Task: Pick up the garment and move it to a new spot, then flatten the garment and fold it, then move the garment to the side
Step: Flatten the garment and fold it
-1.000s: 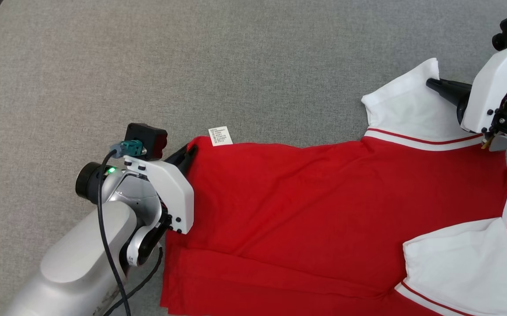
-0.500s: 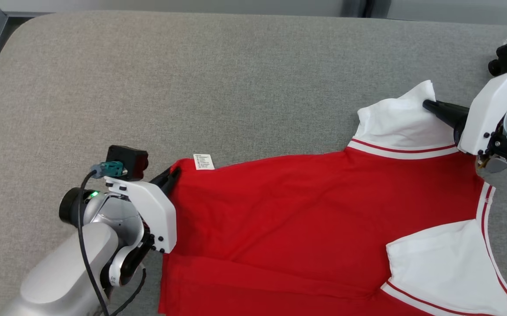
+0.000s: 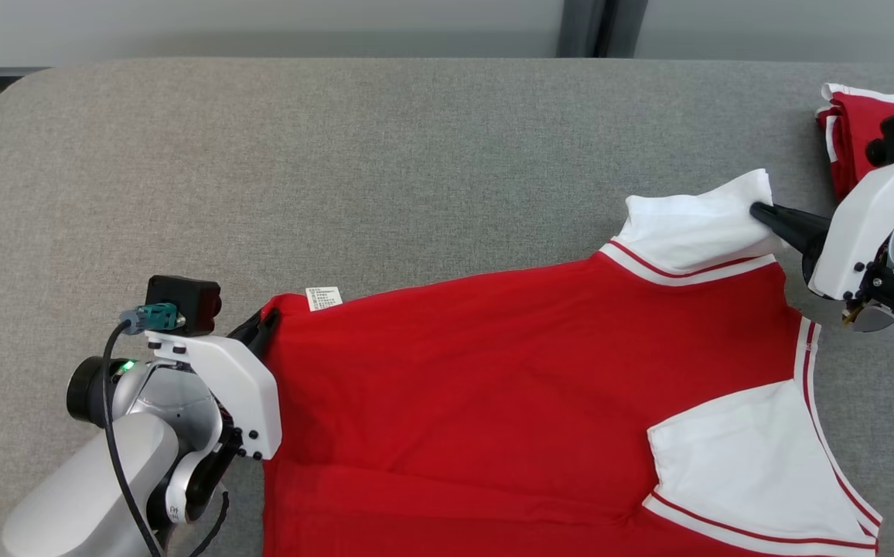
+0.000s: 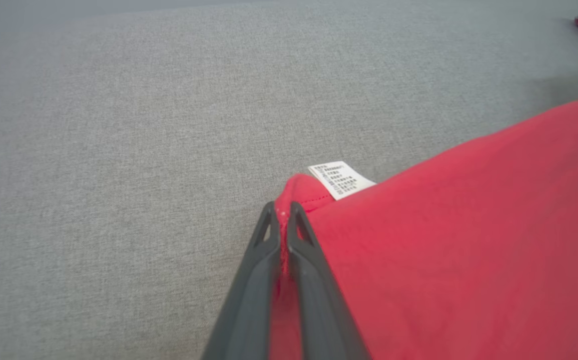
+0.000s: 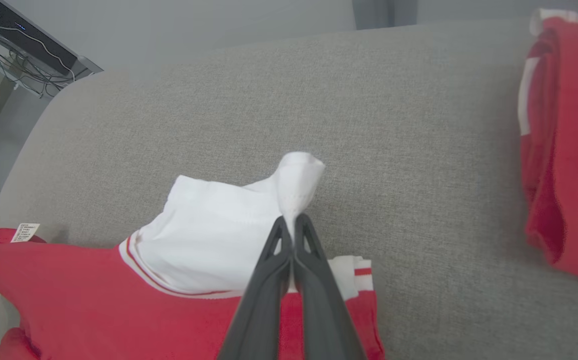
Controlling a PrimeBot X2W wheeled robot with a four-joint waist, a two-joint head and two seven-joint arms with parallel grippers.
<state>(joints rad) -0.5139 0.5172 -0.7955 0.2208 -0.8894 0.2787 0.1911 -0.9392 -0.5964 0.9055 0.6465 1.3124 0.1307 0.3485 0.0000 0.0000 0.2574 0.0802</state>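
At 8 o'clock left jaws pinching red garment [image 3: 493, 371] corner, at 2 o'clock right jaws pinching white sleeve [image 3: 694, 224], woven grey bench [image 3: 339, 155]

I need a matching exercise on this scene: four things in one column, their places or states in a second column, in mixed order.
1. left gripper
2. right gripper
3. white label
4. second red garment

A. lies apart at the grey surface's far right
B. jaws shut on the white sleeve
C. sticks out at the spread garment's far edge
D. jaws shut on a red corner of the spread garment

Pairs: 1-D, 2-B, 3-C, 4-A
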